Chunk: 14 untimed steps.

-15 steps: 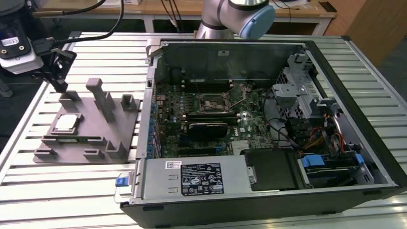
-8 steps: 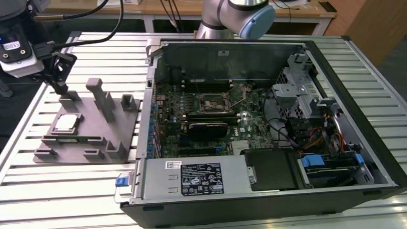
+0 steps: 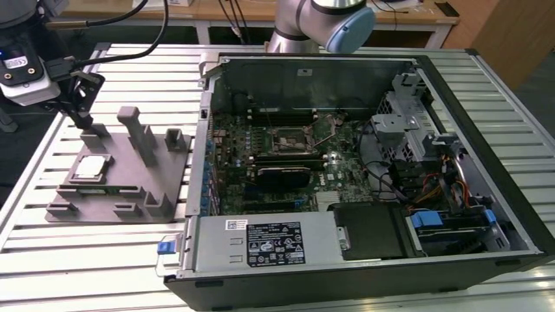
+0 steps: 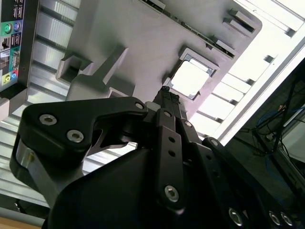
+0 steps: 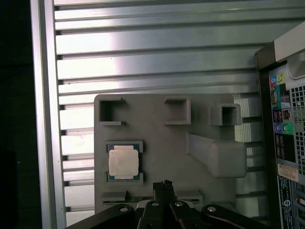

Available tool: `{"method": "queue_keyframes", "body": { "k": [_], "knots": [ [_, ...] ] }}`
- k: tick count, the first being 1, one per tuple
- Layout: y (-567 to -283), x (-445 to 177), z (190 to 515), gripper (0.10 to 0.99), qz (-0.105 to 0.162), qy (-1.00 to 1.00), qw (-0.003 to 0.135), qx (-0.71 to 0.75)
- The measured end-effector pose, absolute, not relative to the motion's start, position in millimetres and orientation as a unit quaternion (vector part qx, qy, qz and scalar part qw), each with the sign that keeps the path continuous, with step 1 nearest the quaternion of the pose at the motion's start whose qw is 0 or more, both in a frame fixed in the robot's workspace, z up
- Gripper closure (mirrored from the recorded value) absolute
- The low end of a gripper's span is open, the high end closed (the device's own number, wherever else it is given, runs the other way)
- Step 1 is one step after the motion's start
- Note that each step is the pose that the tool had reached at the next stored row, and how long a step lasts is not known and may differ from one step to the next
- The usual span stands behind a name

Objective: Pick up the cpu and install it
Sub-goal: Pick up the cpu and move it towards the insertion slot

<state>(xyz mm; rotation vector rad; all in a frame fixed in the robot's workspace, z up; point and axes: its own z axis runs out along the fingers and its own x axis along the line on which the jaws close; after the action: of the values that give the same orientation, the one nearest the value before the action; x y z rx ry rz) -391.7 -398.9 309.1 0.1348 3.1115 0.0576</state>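
Note:
The cpu (image 3: 90,169) is a small silver-topped square lying flat in a recess of the grey fixture plate (image 3: 95,201), at the exterior view's left, outside the computer case. Both wrist views show the cpu (image 5: 123,162) (image 4: 191,78) from above. My gripper (image 3: 83,121) hangs over the far part of the fixture, above and beside the cpu and apart from it. Its thin black fingers (image 5: 164,187) are pressed together, shut on nothing. The black-framed socket (image 3: 292,139) sits in the middle of the motherboard inside the open case.
Grey posts (image 3: 139,133) and blocks (image 3: 176,140) stand up from the fixture close to the cpu. The open case (image 3: 364,279) has tall walls, a drive cage (image 3: 407,123) and cables (image 3: 433,188) to the socket's right. Everything rests on a slatted metal table (image 3: 78,273).

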Motion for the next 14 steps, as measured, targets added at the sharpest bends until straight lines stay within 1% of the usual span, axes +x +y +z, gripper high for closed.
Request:
{"method": "queue_keyframes", "body": {
  "k": [14],
  "knots": [
    [-398.9, -402.7, 308.3, 0.980, 0.018, 0.999, 0.013, 0.043]
  ]
}}
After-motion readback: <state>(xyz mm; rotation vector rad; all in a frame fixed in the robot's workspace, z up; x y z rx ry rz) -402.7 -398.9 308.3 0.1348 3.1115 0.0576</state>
